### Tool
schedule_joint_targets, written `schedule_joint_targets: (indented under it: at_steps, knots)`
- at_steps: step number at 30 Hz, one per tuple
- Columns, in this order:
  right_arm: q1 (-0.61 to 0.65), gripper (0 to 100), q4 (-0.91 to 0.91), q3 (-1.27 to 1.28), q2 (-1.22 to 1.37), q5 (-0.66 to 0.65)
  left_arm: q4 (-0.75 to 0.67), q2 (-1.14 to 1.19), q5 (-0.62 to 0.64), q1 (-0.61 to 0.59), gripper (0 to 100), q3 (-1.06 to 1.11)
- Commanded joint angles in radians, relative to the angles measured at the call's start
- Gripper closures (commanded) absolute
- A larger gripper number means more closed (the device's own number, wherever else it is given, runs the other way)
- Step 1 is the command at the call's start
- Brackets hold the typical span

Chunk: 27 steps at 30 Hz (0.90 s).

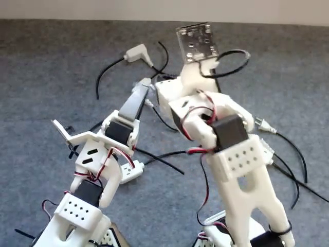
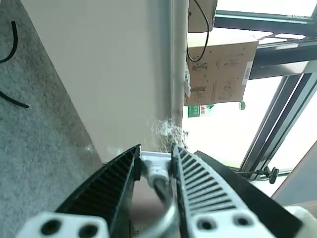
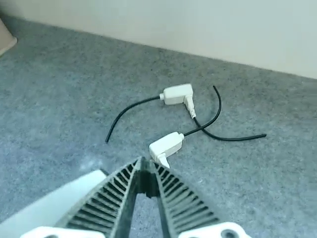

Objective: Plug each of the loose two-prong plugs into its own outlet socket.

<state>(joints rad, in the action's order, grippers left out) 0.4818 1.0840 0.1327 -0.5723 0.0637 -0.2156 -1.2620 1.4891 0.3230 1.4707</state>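
My left gripper [image 2: 155,151] is shut on a white two-prong plug [image 2: 157,171], held off the carpet and facing the wall; its cord curls back between the fingers. In the high view this gripper [image 1: 145,85] sits near the middle. My right gripper [image 3: 146,163] is shut, low over the carpet, with a white outlet block with a plug [image 3: 166,144] in it lying just past its tips. Another white outlet block with a plug in it lies farther off, also seen as the block [image 1: 136,52] near the back. A white outlet block [image 1: 131,172] rests under the left arm.
Another plug [image 1: 262,125] with bare prongs lies on the right beside the right arm [image 1: 231,134]. Black cords [image 1: 164,159] loop over the grey carpet around both arms. A pale wall [image 3: 198,25] borders the far side.
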Motion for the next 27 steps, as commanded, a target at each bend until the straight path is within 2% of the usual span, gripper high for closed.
schedule_joint_targets:
  at_steps: [1,10,15,27]
  knots:
    - [-0.015,99.1,0.077,-0.061,-0.076,-0.002,-0.020,-0.018,-0.008,-0.028,99,-0.018]
    - [-0.015,99.1,0.093,0.035,-0.074,0.006,-0.020,-0.018,-0.006,-0.036,99,-0.018]
    - [-0.018,99.1,-0.010,0.119,-0.008,0.006,-0.020,-0.018,-0.006,-0.033,99,-0.018]
    - [-0.013,99.1,-0.170,0.120,0.148,0.006,-0.020,-0.018,-0.005,-0.031,99,-0.015]
